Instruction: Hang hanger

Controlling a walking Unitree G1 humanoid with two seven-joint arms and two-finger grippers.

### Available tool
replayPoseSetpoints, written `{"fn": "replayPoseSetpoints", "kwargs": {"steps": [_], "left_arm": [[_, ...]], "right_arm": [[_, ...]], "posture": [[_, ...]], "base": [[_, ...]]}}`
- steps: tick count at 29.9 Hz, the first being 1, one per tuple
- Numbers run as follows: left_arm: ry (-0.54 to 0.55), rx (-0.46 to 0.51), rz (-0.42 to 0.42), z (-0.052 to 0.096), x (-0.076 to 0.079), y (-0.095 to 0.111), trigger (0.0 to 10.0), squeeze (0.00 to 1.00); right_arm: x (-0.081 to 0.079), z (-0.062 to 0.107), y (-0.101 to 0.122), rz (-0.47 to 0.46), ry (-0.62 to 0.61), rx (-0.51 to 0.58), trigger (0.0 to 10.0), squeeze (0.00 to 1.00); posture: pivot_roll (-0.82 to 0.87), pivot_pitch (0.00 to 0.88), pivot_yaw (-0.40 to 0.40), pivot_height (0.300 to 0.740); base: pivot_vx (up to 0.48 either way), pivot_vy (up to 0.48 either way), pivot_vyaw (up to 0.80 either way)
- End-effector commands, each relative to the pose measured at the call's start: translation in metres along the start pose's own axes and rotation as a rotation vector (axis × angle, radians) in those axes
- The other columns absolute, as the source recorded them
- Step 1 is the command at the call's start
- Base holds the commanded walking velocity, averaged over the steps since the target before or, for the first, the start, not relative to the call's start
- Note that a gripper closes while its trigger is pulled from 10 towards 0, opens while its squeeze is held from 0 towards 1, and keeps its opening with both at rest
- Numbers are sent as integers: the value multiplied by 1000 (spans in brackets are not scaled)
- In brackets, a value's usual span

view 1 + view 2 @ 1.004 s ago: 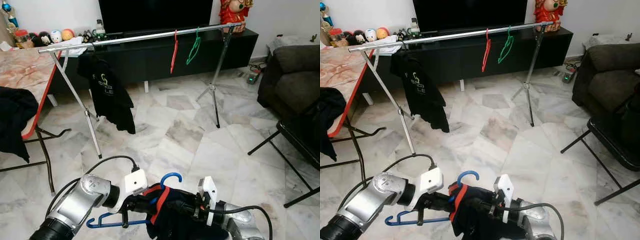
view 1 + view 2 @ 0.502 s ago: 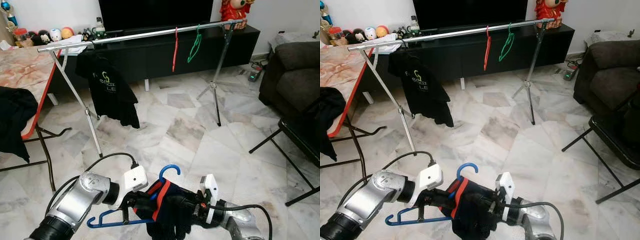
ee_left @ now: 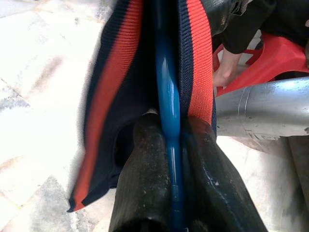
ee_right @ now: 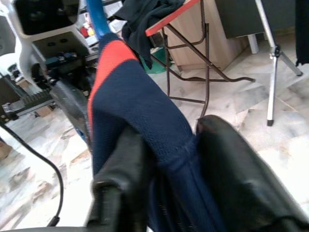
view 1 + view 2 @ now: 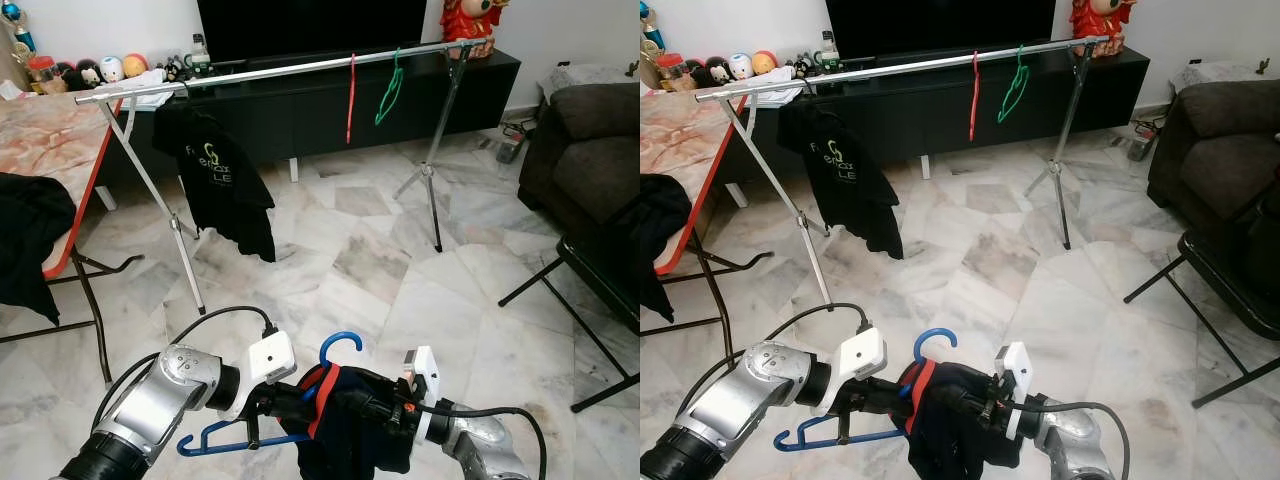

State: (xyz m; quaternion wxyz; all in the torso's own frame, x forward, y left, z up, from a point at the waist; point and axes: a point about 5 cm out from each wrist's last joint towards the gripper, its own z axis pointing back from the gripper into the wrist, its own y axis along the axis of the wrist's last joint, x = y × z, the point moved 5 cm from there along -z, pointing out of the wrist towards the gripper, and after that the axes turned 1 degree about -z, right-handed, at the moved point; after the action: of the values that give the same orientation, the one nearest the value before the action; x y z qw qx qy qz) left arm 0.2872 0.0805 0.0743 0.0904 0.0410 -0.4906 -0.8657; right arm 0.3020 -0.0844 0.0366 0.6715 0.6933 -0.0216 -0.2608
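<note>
No readable brand anywhere; the black t-shirt (image 5: 222, 185) hanging at the left end of the long silver clothes rail (image 5: 270, 73) has greenish lettering on the chest, too small to make out. Both silver arms are bent inward, low and near, so the grippers meet in front of the robot. The left gripper (image 3: 170, 154) has its two black fingers squeezed together on the neck of the blue plastic hanger (image 5: 337, 345), whose hook curls up above the fingers and whose bar sticks out to the left. The right gripper (image 4: 176, 159) is pinching the navy garment with a red collar stripe (image 5: 345, 425) draped over that hanger. Farther right on the rail hang a red hanger (image 5: 350, 97) and a green hanger (image 5: 388, 92).
</note>
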Motion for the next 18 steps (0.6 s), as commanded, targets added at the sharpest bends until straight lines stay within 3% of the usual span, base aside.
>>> {"fn": "replayPoseSetpoints", "kwargs": {"steps": [1, 2, 4, 5, 6, 8, 9, 10, 18], "left_arm": [[-66, -41, 6, -8, 14, -11, 0, 0], [-67, -42, 6, -8, 14, -11, 0, 0], [-68, -42, 7, -7, 15, -11, 0, 0], [-70, -41, 7, -8, 15, -11, 0, 0], [-71, -41, 8, -8, 15, -11, 0, 0], [-71, -41, 8, -8, 15, -11, 0, 0], [-72, -41, 8, -8, 15, -11, 0, 0], [-72, -41, 8, -8, 15, -11, 0, 0], [-74, -42, 9, -8, 16, -11, 0, 0]], "right_arm": [[5, -3, 28, 46, -19, 121, 0, 0], [5, -2, 29, 43, -19, 127, 902, 0], [5, -2, 30, 40, -15, 133, 784, 0], [5, -1, 31, 40, -16, 139, 2588, 0], [6, -1, 32, 40, -20, 145, 3686, 0], [6, -1, 32, 39, -21, 146, 4118, 0], [6, -1, 32, 43, -23, 143, 8667, 0], [6, -1, 32, 46, -25, 141, 10000, 0], [7, 0, 47, 11, -25, 238, 10000, 0]], "posture": [[49, 104, 63, 740], [49, 104, 63, 740], [48, 106, 64, 740], [47, 106, 65, 740], [47, 107, 65, 740], [47, 107, 65, 740], [47, 107, 65, 740], [47, 107, 65, 740], [48, 107, 66, 740]], "base": [[0, 0, 0], [0, 0, 0], [0, 0, 0], [0, 0, 0], [0, 0, 0], [0, 0, 0], [0, 0, 0], [0, 0, 0], [0, 0, 0]]}}
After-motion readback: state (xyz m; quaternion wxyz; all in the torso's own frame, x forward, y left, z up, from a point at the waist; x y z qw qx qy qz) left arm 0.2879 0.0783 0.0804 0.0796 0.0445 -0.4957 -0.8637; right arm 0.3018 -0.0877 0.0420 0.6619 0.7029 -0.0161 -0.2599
